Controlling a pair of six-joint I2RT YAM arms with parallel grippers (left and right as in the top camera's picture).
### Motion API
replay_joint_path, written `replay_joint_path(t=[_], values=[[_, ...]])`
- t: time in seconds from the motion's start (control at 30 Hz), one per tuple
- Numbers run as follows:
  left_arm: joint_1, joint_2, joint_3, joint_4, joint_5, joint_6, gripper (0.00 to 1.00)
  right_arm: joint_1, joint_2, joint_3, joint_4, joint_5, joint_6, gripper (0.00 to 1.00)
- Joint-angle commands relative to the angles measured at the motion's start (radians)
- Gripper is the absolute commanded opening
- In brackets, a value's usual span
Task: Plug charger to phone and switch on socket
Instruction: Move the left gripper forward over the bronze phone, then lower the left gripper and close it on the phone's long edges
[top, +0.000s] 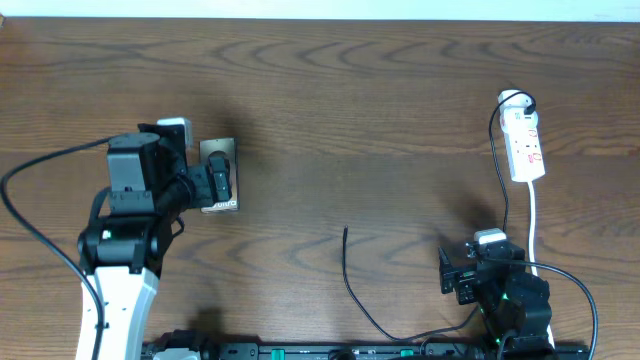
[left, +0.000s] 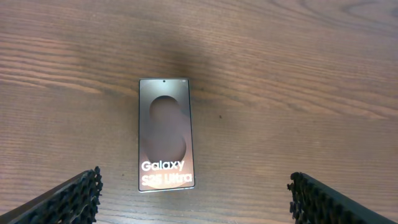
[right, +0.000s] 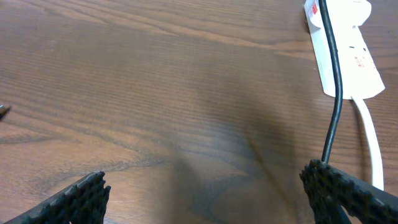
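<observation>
Jaws on both arms stand wide apart, gripping nothing. Left jaws hang over phone (left: 165, 134), lying flat, lettering up, on brown wood-grain desk (top: 320, 90). Right jaws low, near socket (top: 526, 145) at desk's right; charger (top: 346, 260) tip loose mid-desk, well apart from phone.

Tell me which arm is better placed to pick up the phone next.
Left. Its open left claw hangs directly over the phone, which lies flat in its wrist view. The right claw, also open, sits far across the table, near the socket.
</observation>
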Motion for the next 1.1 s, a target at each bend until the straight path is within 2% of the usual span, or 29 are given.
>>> replay_joint_path(t=[0.0, 1.07], values=[[-0.003, 0.048, 0.037, -0.01, 0.008, -0.005, 0.95, -0.004, -0.003, -0.003, -0.007, 0.012, -0.014, 0.99], [-0.003, 0.098, 0.037, -0.01, 0.008, -0.005, 0.95, -0.004, -0.002, -0.003, -0.007, 0.012, -0.014, 0.99]])
